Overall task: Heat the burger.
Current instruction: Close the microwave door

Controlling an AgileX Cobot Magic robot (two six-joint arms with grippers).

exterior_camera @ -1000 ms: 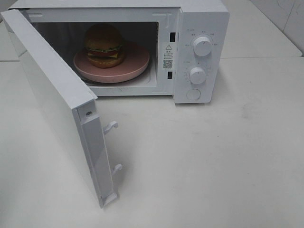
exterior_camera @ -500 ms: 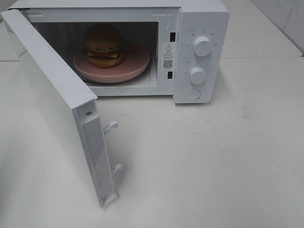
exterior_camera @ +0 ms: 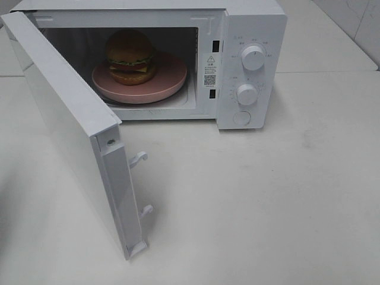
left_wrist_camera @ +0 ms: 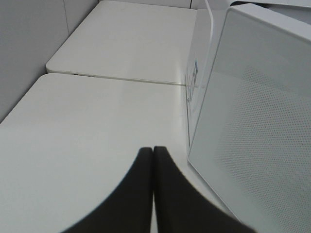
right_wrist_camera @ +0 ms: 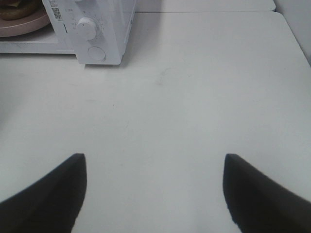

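Both over the table (right_wrist_camera: 194,97): left tool (left_wrist_camera: 153,149) closed, empty; right tool (right_wrist_camera: 154,158) wide apart, empty.

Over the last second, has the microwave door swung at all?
No. The door stands open at the same angle to the microwave's control panel, and its latch hooks sit where they were.

Warning triangle (exterior_camera: 210,59), QR code (exterior_camera: 209,79), microwave sticker (exterior_camera: 209,69)
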